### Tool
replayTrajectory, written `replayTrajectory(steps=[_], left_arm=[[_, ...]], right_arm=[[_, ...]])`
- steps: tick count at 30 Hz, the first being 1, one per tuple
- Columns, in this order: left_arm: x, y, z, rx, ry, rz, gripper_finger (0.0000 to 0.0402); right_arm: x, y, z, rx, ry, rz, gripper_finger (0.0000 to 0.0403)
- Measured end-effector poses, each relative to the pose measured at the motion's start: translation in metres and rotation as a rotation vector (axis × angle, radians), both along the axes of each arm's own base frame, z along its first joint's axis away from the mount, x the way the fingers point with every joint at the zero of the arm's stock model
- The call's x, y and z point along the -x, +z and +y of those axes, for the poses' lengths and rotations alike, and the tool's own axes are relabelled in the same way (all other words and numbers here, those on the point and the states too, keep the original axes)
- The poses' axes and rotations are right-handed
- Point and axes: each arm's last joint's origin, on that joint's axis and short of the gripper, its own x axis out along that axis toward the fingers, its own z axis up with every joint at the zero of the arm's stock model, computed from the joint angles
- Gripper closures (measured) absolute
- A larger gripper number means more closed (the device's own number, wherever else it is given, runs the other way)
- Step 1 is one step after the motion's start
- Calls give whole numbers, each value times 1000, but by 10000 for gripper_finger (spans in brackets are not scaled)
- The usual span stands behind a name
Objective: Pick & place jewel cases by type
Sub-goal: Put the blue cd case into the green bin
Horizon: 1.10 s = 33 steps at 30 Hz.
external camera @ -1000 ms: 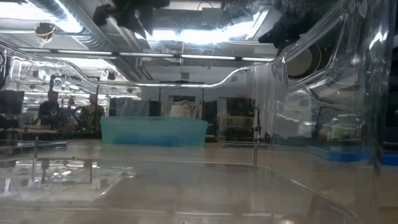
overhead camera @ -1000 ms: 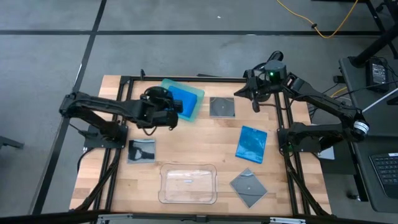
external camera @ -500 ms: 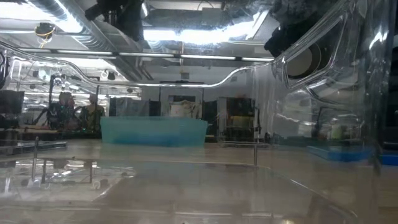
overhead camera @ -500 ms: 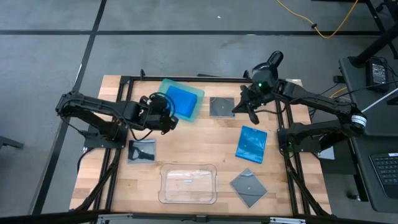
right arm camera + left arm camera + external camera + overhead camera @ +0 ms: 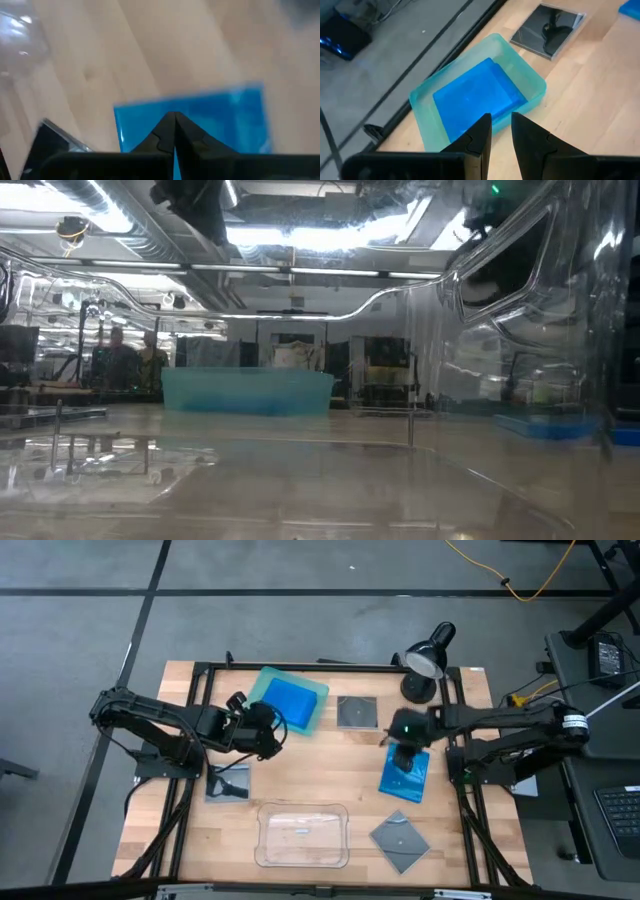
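The left claw (image 5: 501, 132) hovers beside the teal tray (image 5: 316, 712), fingers slightly parted and gripping nothing. Blue cases (image 5: 477, 97) lie inside that tray. The right claw (image 5: 174, 120) sits directly above the loose blue case (image 5: 412, 776) on the bench (image 5: 310, 775), its fingertips pressed together and empty. One grey case (image 5: 356, 712) lies between the teal tray and the lamp (image 5: 425, 665). A second grey case (image 5: 228, 783) lies near the left arm's base. A third grey case (image 5: 400, 841) lies just beside the clear tray (image 5: 302, 835).
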Motion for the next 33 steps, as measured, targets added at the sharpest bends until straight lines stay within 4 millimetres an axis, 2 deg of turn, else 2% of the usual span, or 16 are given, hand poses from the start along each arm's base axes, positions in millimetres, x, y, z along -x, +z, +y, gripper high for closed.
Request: replayTrajectory(steps=[4,10,14,19,24,28,33], left_arm=[[0,0,-1,9,-27,20,334],[0,-1,-1,26,-37,24,334],[0,-1,-1,26,-36,26,334],[-2,-3,2,23,-23,30,334],[-4,-21,7,41,22,30,334],[-9,-41,12,91,27,4,334],[-15,-54,13,143,16,-71,334]], right_arm=[[12,-25,15,-70,-107,117,393],[25,-36,32,-93,-191,240,393],[35,-37,40,-97,-231,326,393],[48,-27,46,-101,-268,376,393],[54,-26,48,-88,-304,376,393],[55,-38,47,-70,-309,402,393],[54,-51,47,-41,-313,447,393]])
